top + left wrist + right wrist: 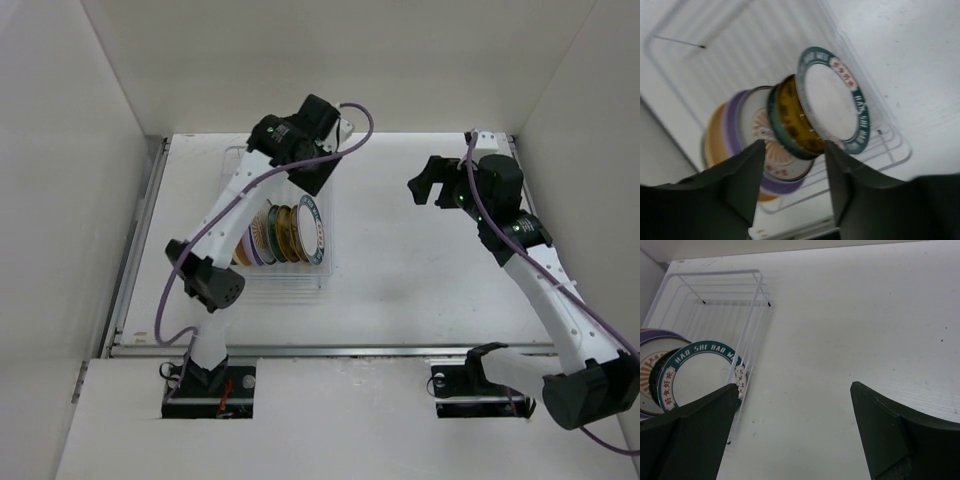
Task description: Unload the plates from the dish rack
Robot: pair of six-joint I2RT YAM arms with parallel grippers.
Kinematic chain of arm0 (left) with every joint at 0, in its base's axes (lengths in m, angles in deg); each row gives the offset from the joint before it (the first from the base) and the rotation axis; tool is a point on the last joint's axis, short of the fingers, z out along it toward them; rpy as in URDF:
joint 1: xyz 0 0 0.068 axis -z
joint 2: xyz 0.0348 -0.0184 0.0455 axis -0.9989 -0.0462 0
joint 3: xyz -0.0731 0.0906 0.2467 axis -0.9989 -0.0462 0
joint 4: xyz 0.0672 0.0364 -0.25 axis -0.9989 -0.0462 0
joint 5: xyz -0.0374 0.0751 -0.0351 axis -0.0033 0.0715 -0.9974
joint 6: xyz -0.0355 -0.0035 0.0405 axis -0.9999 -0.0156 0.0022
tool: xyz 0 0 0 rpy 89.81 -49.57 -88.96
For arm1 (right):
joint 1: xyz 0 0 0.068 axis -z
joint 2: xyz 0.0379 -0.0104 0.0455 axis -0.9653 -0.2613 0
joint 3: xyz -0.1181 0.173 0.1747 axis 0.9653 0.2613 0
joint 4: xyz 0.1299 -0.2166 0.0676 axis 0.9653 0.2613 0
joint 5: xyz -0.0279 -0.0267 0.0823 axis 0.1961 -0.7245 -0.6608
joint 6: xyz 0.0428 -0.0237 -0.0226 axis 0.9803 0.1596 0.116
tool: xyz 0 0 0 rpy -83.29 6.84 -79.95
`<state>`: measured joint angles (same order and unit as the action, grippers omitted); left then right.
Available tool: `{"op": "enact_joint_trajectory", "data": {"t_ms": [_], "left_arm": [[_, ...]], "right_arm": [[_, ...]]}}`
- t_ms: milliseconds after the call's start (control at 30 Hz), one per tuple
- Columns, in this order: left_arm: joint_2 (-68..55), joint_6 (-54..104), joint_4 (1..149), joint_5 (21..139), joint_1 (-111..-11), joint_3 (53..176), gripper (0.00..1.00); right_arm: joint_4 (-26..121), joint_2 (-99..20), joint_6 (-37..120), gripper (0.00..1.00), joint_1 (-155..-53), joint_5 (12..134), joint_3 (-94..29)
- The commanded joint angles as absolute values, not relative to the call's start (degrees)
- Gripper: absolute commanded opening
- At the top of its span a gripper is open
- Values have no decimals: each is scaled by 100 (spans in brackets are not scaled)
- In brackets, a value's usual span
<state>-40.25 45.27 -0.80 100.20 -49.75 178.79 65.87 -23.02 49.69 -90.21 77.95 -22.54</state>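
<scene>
Pale wire dish rack (285, 281) runs near-to-far, plates (290, 232) standing on edge.

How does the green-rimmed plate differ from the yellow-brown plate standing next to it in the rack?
The green-rimmed plate has a plain white centre and a lettered green band; the yellow-brown plate shows a dark pattern on yellow. The green-rimmed plate ends the row, face exposed; the yellow-brown plate is mostly hidden behind it. Both stand on edge in the dish rack.

The plates (283, 235) stand on edge, close together, in the dish rack (290, 282). The green-rimmed white plate (832, 102) is at one end.
</scene>
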Motion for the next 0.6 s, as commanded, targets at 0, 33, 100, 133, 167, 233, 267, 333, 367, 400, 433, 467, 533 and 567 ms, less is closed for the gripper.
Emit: {"op": "enact_joint_trajectory", "data": {"t_ms": [0, 33, 100, 133, 167, 233, 267, 333, 367, 400, 433, 467, 533, 567], "left_arm": [[-4553, 3826, -1336, 8972, -5113, 17665, 41], [-4554, 3825, -1127, 9069, -5114, 17394, 39], [-4432, 3755, -889, 8956, -5307, 17129, 39], [-4370, 3755, -670, 8956, -5377, 17024, 39], [-4369, 3755, -589, 8956, -5439, 16849, 39], [-4316, 3755, -519, 9078, -5439, 16742, 39], [-4369, 3755, -518, 9131, -5439, 16646, 39], [-4430, 3702, -518, 9193, -5439, 16531, 39], [-4500, 3702, -518, 9193, -5439, 16478, 39], [-4501, 3702, -518, 9132, -5439, 16356, 39], [-4562, 3702, -518, 9131, -5439, 16302, 39], [-4623, 3702, -518, 9131, -5439, 16302, 39], [-4624, 3702, -518, 9131, -5500, 16162, 35], [-4624, 3650, -518, 9131, -5501, 16161, 28]], "right_arm": [[6348, -1904, 5186, 100, -9023, 7583, -2173], [6417, -1850, 5186, 100, -9023, 7583, -2095], [6470, -1675, 5186, 100, -9023, 7583, -1928], [6471, -1613, 5247, 100, -9023, 7583, -1866], [6471, -1560, 5248, 100, -9023, 7583, -1796], [6523, -1429, 5301, 100, -9023, 7583, -1594], [6523, -1428, 5353, 100, -9023, 7583, -1541], [6584, -1375, 5353, 100, -9023, 7644, -1462], [6637, -1323, 5353, 100, -9023, 7645, -1400], [6638, -1323, 5353, 100, -9023, 7714, -1400], [6690, -1323, 5353, 100, -9023, 7793, -1400], [6690, -1323, 5353, 100, -9023, 7794, -1400], [6743, -1323, 5353, 100, -9076, 7794, -1400], [6743, -1270, 5353, 100, -9076, 7794, -1400]]}}
